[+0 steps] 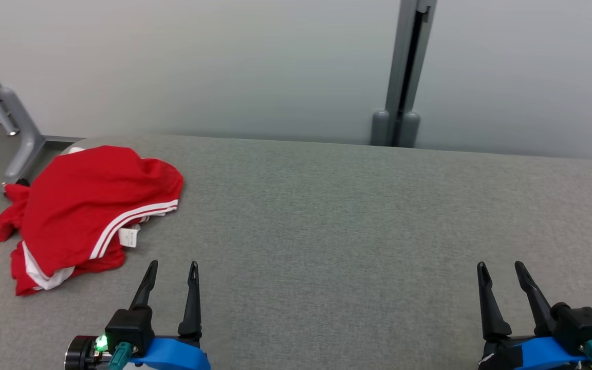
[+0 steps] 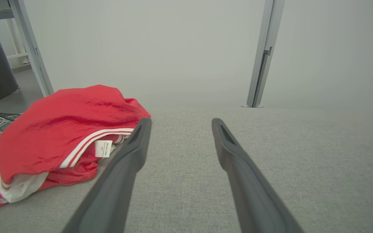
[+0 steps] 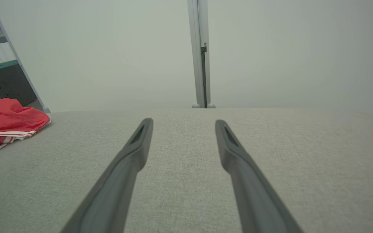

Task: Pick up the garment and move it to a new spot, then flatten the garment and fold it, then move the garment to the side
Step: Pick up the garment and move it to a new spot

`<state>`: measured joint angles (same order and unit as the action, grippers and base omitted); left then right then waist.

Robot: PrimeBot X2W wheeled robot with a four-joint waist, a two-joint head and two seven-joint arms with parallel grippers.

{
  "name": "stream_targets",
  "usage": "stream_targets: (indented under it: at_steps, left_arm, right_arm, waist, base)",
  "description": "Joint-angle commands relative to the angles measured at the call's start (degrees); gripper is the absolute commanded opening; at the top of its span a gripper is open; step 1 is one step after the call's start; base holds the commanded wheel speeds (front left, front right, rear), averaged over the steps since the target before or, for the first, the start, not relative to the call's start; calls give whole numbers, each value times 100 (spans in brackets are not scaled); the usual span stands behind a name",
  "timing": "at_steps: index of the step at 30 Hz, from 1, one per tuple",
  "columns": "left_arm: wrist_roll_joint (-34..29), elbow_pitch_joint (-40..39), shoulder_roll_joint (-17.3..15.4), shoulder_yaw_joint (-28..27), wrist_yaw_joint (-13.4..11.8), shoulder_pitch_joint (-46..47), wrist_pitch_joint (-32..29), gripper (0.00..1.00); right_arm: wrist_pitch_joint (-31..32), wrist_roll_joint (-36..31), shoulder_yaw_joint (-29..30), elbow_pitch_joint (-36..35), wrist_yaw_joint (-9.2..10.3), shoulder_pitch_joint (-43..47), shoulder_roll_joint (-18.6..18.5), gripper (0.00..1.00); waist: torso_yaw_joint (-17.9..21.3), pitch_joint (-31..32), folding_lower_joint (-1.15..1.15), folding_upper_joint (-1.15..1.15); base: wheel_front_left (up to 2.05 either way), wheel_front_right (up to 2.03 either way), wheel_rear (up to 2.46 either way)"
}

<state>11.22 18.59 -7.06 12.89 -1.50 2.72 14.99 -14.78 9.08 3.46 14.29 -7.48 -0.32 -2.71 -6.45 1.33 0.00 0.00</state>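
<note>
A crumpled red garment (image 1: 88, 205) with white stripes and a white tag lies at the left end of the grey fabric surface (image 1: 352, 216), part of it hanging over the left edge. My left gripper (image 1: 172, 266) stands open near the front edge, just right of and below the garment, with nothing between its fingers. In the left wrist view the garment (image 2: 63, 132) lies to the left of the open gripper (image 2: 180, 122). My right gripper (image 1: 500, 266) is open at the lower right, far from the garment. Its wrist view shows the garment (image 3: 8, 121) at the far left and the open gripper (image 3: 183, 122).
A pale wall runs behind the surface, with a grey upright post (image 1: 404, 77) at the back right. A grey slanted frame leg (image 1: 11, 123) and cables on the floor stand beyond the left edge. Bare fabric stretches across the middle and right.
</note>
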Motion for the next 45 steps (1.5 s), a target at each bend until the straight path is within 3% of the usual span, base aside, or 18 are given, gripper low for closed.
stream_targets:
  at_steps: [1, 14, 23, 35, 42, 45]
  left_arm:
    - [29, 10, -32, -26, -15, 18, 29, 100]
    - [98, 52, -34, -36, -47, -36, 30, 100]
    - [122, 7, -79, -65, -80, -115, 29, 100]
    - [185, -275, -39, -287, -208, -279, 29, 100]
    - [265, -222, -17, -341, -162, -129, 30, 100]
    - [427, -305, -62, -396, 3, 25, 11, 100]
  right_arm:
    - [-12, -53, -8, -16, -2, 72, -32, 100]
    - [224, -130, 15, 12, -2, 90, -32, 100]
    - [329, -116, -22, 46, -2, 103, -31, 100]
    - [386, -176, -254, 110, -2, -190, -31, 100]
    - [348, -127, -200, 161, -2, -191, -31, 100]
    - [327, -105, -139, 131, -2, -111, -31, 100]
  waist:
    - [-184, -74, 0, 0]
    - [-1556, -149, 0, 0]
    - [-2298, -132, 0, 0]
    - [-2424, -332, 0, 0]
    - [-2407, -341, 0, 0]
    - [-2394, -349, 0, 0]
  base:
    - [0, 0, 0]
    - [0, 0, 0]
    - [0, 0, 0]
    - [0, 0, 0]
    - [0, 0, 0]
    - [0, 0, 0]
